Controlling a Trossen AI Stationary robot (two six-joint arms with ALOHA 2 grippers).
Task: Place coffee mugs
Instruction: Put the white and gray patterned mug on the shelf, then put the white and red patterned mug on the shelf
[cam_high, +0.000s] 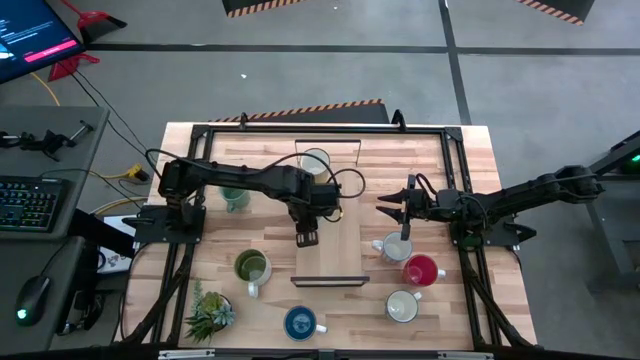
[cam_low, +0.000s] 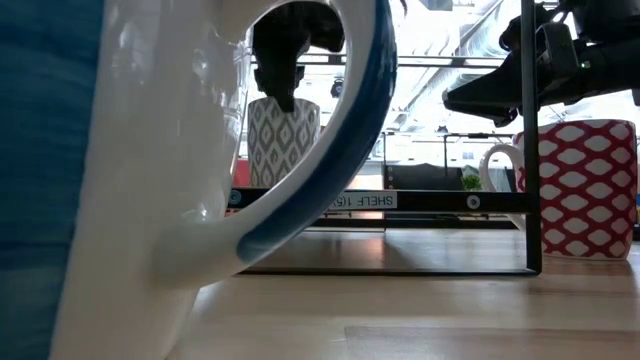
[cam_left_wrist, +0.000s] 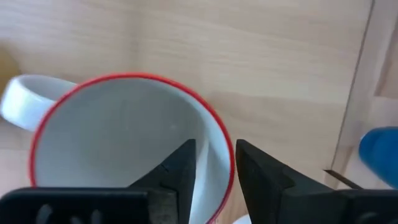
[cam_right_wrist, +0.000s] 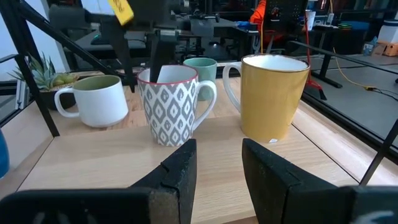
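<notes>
Trossen two-arm rig, mid-tabletop: the left hand has let go of the wall of a grey-patterned mug w/ a red rim, one finger inside the cup, the other outside. The mug sits on the raised wooden shelf board at the centre, and in the right wrist view its base looks to be down on the wood. In the low view the same mug shows beyond the black shelf frame, the dark hand still over it.

The right hand hangs just right of centre, pointed at that mug, fingers a narrow gap apart w/ nothing between them.

Other mugs: a yellow mug stands just beside the patterned one, toward the tabletop's far edge. A teal mug is under the left arm. An olive-lined mug is at front left, near a small spiky plant. A blue mug stands at the front edge. At right, a pale mug, a red mug and a white mug stand close together.
</notes>
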